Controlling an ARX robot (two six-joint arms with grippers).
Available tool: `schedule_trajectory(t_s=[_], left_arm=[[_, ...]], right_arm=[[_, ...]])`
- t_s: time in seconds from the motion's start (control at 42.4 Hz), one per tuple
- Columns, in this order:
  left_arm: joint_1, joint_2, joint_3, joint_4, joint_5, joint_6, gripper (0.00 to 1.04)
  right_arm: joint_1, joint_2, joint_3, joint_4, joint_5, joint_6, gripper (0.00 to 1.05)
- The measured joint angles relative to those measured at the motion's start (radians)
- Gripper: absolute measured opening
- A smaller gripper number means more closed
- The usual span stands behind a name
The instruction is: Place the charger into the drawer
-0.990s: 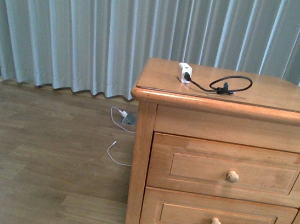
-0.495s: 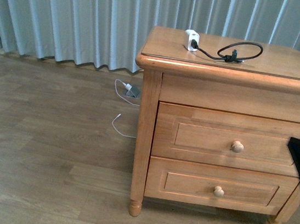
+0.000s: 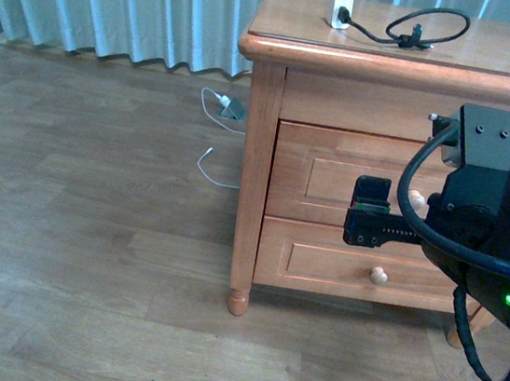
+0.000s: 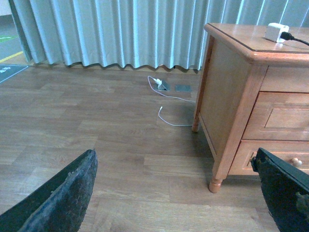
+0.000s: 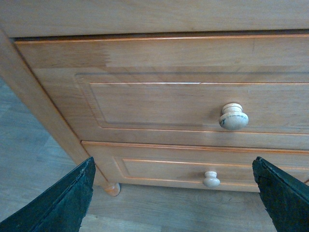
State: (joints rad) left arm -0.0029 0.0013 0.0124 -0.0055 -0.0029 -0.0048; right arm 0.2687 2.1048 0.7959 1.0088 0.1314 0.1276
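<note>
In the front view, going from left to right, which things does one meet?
curtain → grey block with white cable on the floor → nightstand's left front leg → charger on the top → right hand

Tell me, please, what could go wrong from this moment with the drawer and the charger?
1. The drawer is shut, and its round knob sits off-centre before the open right gripper, so the grasp may slip.
2. The lower knob is near; the wrong drawer could be pulled.
3. The charger has a loose cable that may catch on the drawer's edge.
</note>
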Motion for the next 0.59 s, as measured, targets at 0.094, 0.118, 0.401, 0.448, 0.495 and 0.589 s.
schedule_trajectory(t_s=[0.094,0.118,0.401,0.448,0.495,0.589], left_arm=[[0.000,0.000,0.000,0.000,0.000,0.000,0.99],[0.000,0.000,0.000,0.000,0.000,0.000,0.99],[0.000,0.000,0.000,0.000,0.000,0.000,0.99],[0.000,0.000,0.000,0.000,0.000,0.000,0.99],[0.000,0.000,0.000,0.000,0.000,0.000,0.99],[0.000,0.000,0.000,0.000,0.000,0.000,0.99]], right_arm=[[-0.024,0.092,0.091,0.000,0.008,0.000,0.97],[-0.032,0.114,0.113,-0.002,0.008,0.000,0.97],[-0.090,0.261,0.294,-0.021,0.005,0.000,0.97],[-0.092,0.274,0.312,-0.024,0.003,0.000,0.97],[-0.093,0.282,0.324,-0.027,0.003,0.000,0.97],[-0.096,0.297,0.349,-0.032,0.000,0.000,0.97]])
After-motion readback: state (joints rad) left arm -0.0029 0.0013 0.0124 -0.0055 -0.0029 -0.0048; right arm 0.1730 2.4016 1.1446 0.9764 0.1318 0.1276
